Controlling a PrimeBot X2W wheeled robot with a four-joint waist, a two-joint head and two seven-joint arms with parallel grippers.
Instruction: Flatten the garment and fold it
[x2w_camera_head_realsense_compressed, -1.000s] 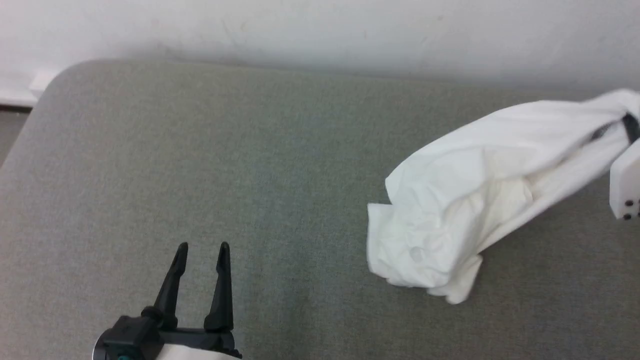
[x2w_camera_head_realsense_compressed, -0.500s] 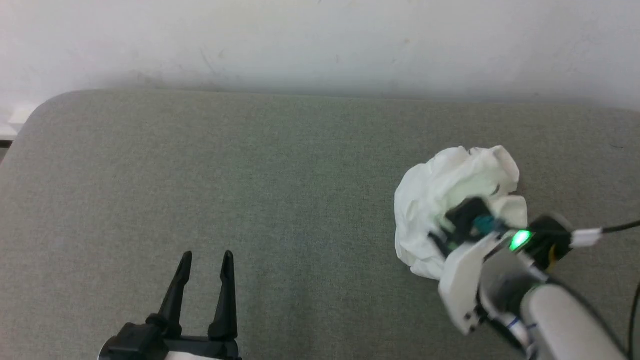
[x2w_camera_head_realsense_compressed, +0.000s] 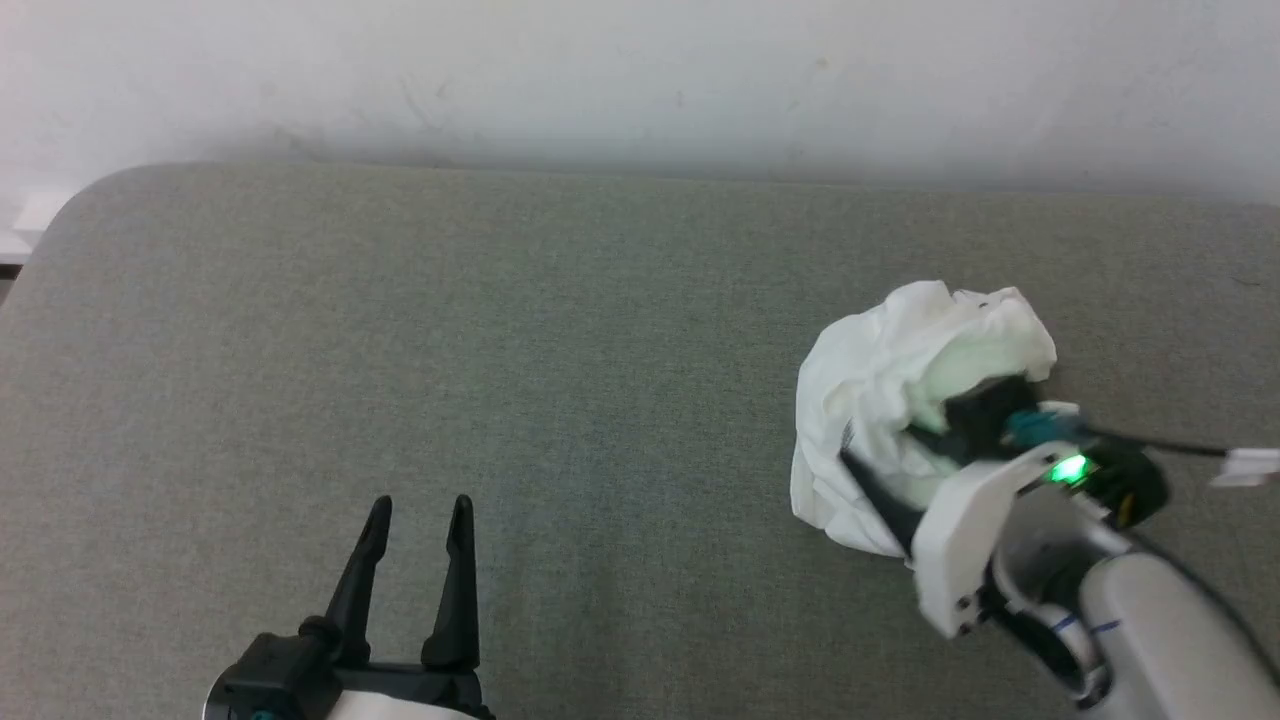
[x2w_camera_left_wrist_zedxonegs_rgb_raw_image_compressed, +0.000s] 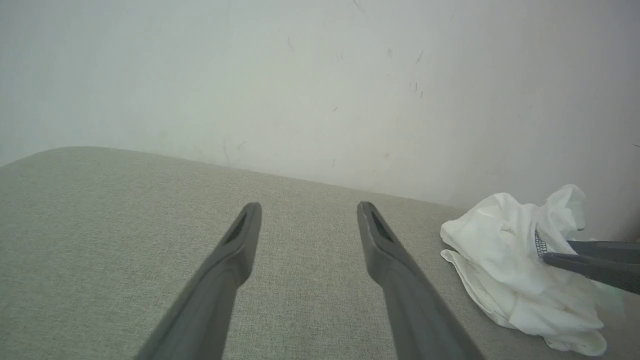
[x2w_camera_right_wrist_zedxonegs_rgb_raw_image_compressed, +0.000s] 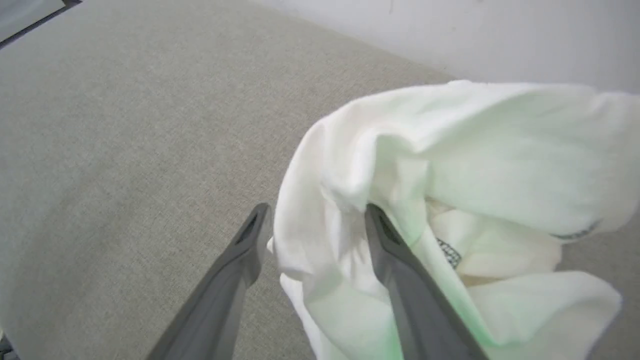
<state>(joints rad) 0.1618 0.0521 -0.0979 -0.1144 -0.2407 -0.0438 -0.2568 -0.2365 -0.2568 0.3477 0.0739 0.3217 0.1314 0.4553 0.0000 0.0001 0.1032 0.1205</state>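
My left gripper (x2w_camera_head_realsense_compressed: 421, 500), 7 o'clock in head view: two long dark fingers spread, empty, over grey-green woven fabric surface (x2w_camera_head_realsense_compressed: 600, 350). My right gripper (x2w_camera_right_wrist_zedxonegs_rgb_raw_image_compressed: 316, 210), 4 o'clock: fingers likewise apart, straddling fold of crumpled white thin-fabric shirt (x2w_camera_head_realsense_compressed: 880, 370), heaped on surface at 3 o'clock. Scuffed white wall (x2w_camera_head_realsense_compressed: 640, 70), 12 o'clock.

1. I count one garment (x2w_camera_head_realsense_compressed: 905, 390): a single white crumpled heap, right of centre in the head view.
2. Two grippers: left gripper (x2w_camera_head_realsense_compressed: 421, 502) at lower left, right gripper (x2w_camera_right_wrist_zedxonegs_rgb_raw_image_compressed: 316, 207) at lower right.
3. Dark fingers (x2w_camera_left_wrist_zedxonegs_rgb_raw_image_compressed: 225, 280): two per gripper, so four by my count.
4. One grey padded surface (x2w_camera_head_realsense_compressed: 500, 350), spanning the frame.
5. One pale wall (x2w_camera_head_realsense_compressed: 640, 70), along the top edge.
6. One green light (x2w_camera_head_realsense_compressed: 1070, 467) at the right wrist, and one black cable (x2w_camera_head_realsense_compressed: 1150, 443) just beside it.
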